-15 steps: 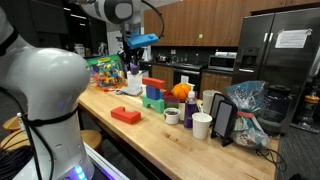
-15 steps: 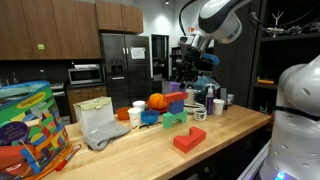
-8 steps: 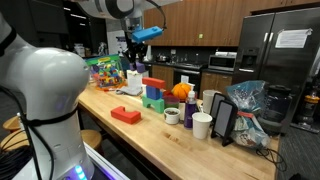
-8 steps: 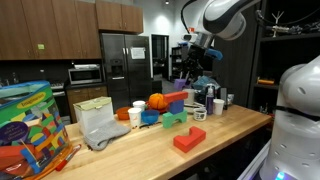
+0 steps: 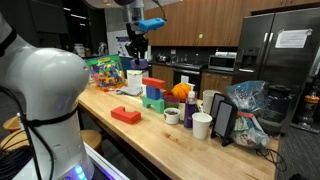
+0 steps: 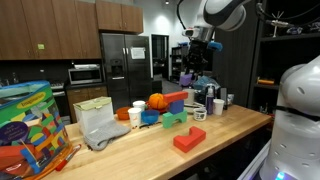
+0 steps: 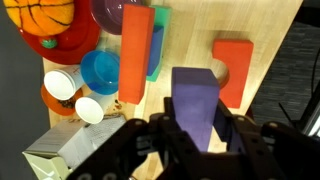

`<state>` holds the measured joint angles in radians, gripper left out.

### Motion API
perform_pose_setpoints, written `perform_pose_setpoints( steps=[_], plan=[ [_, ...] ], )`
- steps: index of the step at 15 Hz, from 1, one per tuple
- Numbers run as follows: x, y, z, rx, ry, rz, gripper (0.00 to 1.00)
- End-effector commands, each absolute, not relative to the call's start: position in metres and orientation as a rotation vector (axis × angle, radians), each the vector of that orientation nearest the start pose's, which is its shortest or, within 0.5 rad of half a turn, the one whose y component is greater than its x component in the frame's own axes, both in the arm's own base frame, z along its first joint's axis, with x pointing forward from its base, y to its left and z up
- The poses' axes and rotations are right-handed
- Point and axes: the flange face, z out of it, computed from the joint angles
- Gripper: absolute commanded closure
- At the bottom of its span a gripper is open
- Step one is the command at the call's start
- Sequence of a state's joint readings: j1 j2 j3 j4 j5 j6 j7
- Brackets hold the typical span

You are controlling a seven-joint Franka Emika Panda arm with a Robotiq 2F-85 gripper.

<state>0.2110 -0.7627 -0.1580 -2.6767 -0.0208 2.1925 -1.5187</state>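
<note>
- Since a second ago the gripper has risen a little with its load, while everything on the table has kept its place.
- Its jaws are clenched on the purple block, one finger on each long side. The block hangs in the air over the far part of the table in an exterior view.
- Writing: the colourful box at the table's end carries print, and a paper sheet is stuck on the fridge door — both are too small to read.
- In the wrist view, below the block lie a red block, a long orange block lying on a blue block that stands on a green block, a blue bowl, two white cups and an orange ball resting in a bowl.
- Edges: the red block sits near the table's edge, with dark floor beyond it.
- Open room: a strip of bare wood shows between the orange block and the red block, directly under the gripper. A wider bare stretch runs along the table's near side in an exterior view.
</note>
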Motion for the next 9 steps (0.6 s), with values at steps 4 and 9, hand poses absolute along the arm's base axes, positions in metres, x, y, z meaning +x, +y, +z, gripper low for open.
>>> perform_pose_setpoints(
  steps=[4, 9],
  plan=[
    [0.372, 0.01, 0.51, 2.011, 2.267, 0.434, 0.85],
    [0.398, 0.011, 0.505, 2.066, 2.291, 0.489, 0.85]
  ],
)
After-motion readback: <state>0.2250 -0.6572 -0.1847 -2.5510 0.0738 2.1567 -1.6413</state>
